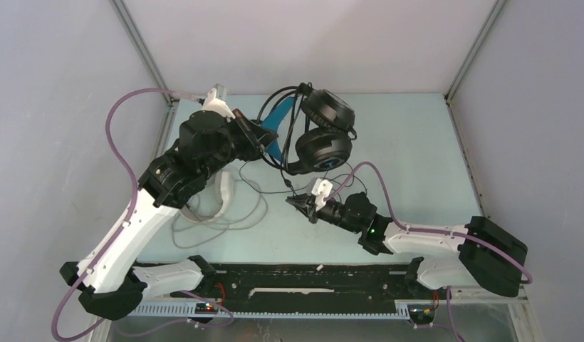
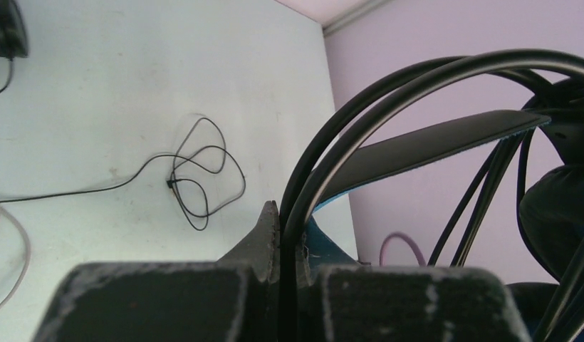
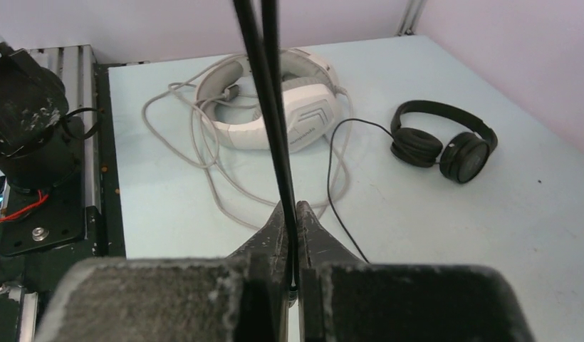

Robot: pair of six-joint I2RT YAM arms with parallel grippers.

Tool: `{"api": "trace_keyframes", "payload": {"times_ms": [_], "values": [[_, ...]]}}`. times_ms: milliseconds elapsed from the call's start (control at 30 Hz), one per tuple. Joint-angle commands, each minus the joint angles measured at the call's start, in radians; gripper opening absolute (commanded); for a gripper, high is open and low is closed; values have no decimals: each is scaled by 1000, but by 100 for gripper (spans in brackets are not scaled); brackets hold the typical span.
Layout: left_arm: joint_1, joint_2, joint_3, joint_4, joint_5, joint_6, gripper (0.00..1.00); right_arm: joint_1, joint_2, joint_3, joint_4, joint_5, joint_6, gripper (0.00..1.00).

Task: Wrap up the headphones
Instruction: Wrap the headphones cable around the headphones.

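Observation:
The black headphones (image 1: 325,128) with a blue headband (image 1: 277,117) hang above the far middle of the table. My left gripper (image 1: 266,135) is shut on their thin black headband wires (image 2: 325,149); the blue band (image 2: 431,142) arcs just beside them. Their black cable (image 3: 271,107) runs down to my right gripper (image 1: 294,202), which is shut on it (image 3: 292,210). The white over-ear headphones (image 3: 289,107) lie on the table with their pale cable spread loosely, half hidden under my left arm in the top view (image 1: 221,196). The small all-black headphones (image 3: 446,142) lie flat farther back.
A thin black cable loop (image 2: 196,178) lies on the table (image 1: 417,157). Pale walls close in the left, back and right sides. A black rail (image 1: 303,285) with the arm bases runs along the near edge.

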Motion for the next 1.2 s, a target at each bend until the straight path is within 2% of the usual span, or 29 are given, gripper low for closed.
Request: {"api": "trace_keyframes", "payload": {"times_ms": [0,167,467,600,733,833,967,1167], "values": [[3,-56,37,198,223,92,0,-60,-86,23,-45,-44,56,0],[32,-52,34,212,398,190,0,-119,-192,23,-146,-91,83,0],[108,-11,104,76,526,471,0,-260,-354,23,-361,-114,144,0],[108,15,161,-66,517,695,0,-302,-420,52,-474,-168,159,0],[107,10,111,-88,519,894,0,-302,-438,101,-599,-225,162,0],[105,14,75,-111,510,1034,0,-300,-454,107,-626,-232,176,0],[105,31,58,-174,417,1221,0,-296,-491,114,-645,-207,170,0],[107,49,18,-219,374,1465,0,-295,-505,124,-624,-112,39,0]]}}
